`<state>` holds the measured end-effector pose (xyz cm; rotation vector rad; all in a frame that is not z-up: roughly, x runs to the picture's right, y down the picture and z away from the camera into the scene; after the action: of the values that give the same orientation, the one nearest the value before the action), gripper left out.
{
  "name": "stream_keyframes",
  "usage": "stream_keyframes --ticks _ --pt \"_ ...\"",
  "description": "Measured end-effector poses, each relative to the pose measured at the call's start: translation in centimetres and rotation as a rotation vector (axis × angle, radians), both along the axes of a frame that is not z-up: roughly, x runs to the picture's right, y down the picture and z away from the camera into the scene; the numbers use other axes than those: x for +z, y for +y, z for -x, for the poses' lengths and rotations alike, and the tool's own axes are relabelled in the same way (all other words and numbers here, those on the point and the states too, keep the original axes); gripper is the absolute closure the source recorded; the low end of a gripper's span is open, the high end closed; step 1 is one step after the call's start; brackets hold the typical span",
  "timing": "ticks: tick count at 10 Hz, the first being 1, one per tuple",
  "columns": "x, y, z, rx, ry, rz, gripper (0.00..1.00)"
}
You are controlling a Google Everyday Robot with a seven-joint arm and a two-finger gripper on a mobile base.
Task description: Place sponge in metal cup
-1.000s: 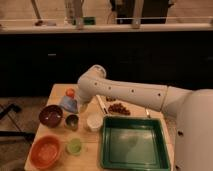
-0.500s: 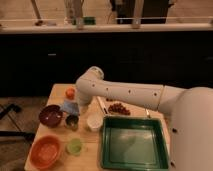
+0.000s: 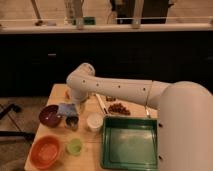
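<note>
Sponge sits just above the metal cup, light-blue pad held at the tip of the arm; we read the gripper as clamped fully down on it, though the fingers themselves are mostly hidden behind the pad; sponge looks not yet inside the cup, lower edge near or touching the rim, we cannot tell which. Metal cup stands upright on the wooden table, just right of the purple bowl and left of the white cup; dark inside partly visible below the sponge. White arm comes in from the right, elbow bent above the table's back-left part, wrist pointing down toward the cup. In front of the metal cup: translucent green cup; to its left an orange bowl at the table's front-left corner. Green tray fills the right half of the table, its floor bare; behind it a small heap of brown pieces on the tabletop. Dark cabinet fronts run behind the table.
</note>
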<state>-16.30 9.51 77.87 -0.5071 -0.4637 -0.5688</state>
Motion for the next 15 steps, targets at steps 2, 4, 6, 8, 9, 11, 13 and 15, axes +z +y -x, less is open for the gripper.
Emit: stream_keyframes --ticks 2,4,6,8,9,11,13,15 --pt "0.6 0.9 0.4 -0.031 -0.014 0.028 1.00" --pt "0.9 1.8 0.9 -0.048 -0.026 0.053 1.00" --pt "1.1 2.5 0.8 -0.056 -0.027 0.069 1.00" --pt "1.1 3.2 0.6 -0.063 -0.027 0.085 1.00" --pt "1.1 3.4 0.6 -0.065 -0.027 0.089 1.00" --pt "1.2 4.0 0.5 -0.067 -0.028 0.100 1.00" --pt "1.4 4.3 0.3 -0.057 -0.019 0.106 0.97" --pt "1.4 4.4 0.2 -0.054 -0.016 0.107 0.93"
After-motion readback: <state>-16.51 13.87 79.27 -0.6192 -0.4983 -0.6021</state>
